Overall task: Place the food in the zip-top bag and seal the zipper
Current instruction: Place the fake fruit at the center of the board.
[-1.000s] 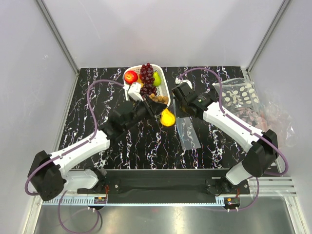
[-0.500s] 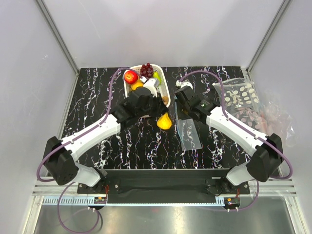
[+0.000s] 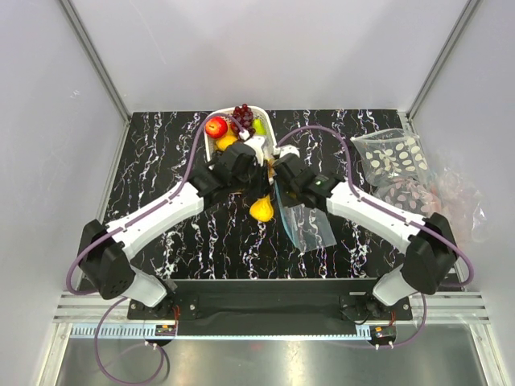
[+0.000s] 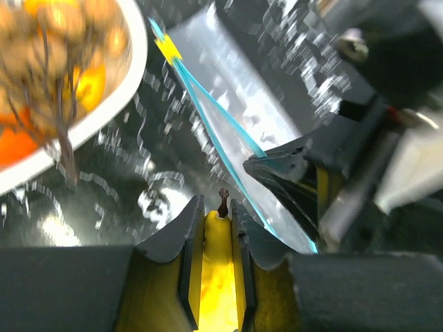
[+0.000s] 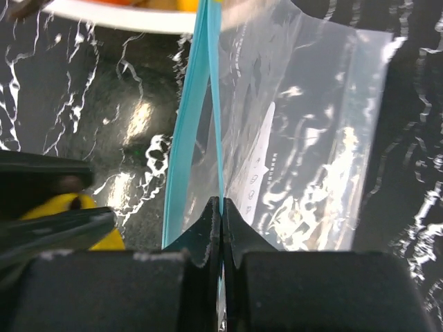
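Both arms had swung together mid-frame: left gripper (image 4: 216, 211) clenched on a yellow pear (image 3: 260, 209), right gripper (image 5: 221, 207) pinching the zipper (image 5: 197, 124), zip-top bag (image 3: 310, 229) trailing right of centre. Film looked flimsy and slippery; I'd grab that stiffer strip.

Robot lab test cell.
White panel walls (image 3: 265, 48) on aluminium posts (image 3: 96, 64), upper frame, enclose a marbled tabletop (image 3: 145, 169) mid-frame.

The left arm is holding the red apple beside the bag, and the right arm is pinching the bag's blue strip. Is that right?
Not quite. The left gripper holds a yellow fruit, not the red apple; the apple is in the white basket, as the top view shows. The right gripper does pinch the zipper of the zip-top bag.
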You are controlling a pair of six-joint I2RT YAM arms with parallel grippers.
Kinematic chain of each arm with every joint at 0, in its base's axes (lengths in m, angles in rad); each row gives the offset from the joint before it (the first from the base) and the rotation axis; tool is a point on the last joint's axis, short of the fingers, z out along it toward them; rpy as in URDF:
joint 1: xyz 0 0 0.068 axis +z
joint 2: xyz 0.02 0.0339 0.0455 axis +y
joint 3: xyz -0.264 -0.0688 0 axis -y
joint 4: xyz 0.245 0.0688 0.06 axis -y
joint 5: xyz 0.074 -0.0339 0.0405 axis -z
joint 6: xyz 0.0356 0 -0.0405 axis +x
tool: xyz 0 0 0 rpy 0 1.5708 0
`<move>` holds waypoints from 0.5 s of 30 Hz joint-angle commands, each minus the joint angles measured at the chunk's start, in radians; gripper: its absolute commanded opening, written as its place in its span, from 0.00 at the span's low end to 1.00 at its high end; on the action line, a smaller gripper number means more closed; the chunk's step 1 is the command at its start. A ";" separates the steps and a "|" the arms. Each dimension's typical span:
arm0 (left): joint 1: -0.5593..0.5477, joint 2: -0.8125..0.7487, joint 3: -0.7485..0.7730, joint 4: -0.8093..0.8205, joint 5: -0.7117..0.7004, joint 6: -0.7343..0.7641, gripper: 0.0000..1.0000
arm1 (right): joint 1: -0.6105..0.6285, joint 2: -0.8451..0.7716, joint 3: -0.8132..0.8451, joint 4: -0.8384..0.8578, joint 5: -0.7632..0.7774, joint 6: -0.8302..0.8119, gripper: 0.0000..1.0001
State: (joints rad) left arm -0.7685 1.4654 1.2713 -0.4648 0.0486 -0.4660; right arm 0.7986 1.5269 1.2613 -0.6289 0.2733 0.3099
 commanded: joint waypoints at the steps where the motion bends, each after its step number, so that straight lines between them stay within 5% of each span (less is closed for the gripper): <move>1: -0.005 -0.037 -0.052 -0.027 -0.006 0.015 0.22 | 0.054 0.032 -0.023 0.084 0.043 -0.002 0.00; 7: 0.023 -0.120 -0.202 -0.006 -0.024 -0.006 0.22 | 0.086 0.092 -0.060 0.069 0.138 0.044 0.00; 15: 0.024 -0.162 -0.300 0.097 0.126 -0.042 0.23 | 0.091 0.030 -0.204 0.227 0.041 0.098 0.00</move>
State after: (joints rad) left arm -0.7467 1.3144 0.9676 -0.4568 0.0940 -0.4942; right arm 0.8791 1.6138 1.0809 -0.5041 0.3363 0.3683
